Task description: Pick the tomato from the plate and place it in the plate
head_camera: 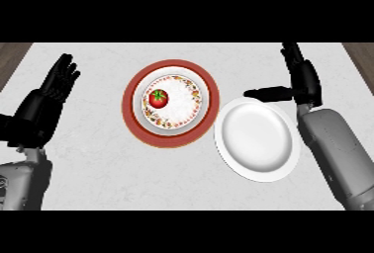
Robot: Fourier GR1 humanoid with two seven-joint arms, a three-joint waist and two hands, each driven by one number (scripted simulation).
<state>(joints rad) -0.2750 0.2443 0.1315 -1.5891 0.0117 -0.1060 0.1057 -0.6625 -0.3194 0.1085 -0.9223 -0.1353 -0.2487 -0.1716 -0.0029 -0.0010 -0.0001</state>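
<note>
A red tomato (159, 98) with a green stem lies on a patterned white plate (188, 101), which sits on a larger red plate (134, 126) at the counter's middle. A plain white plate (257, 140) lies just to the right, its left rim close to the red plate. My right hand (301, 79) is open at the white plate's upper right, fingers straight and thumb pointing left above the rim; it holds nothing. At the left edge, well clear of the plates, rests my left hand (53, 89), open with fingers up.
The counter (95, 173) is light grey stone. Dark wooden strips (13, 54) show at the far left and far right corners beyond the counter's edges. My right forearm (337, 153) runs along the white plate's right side.
</note>
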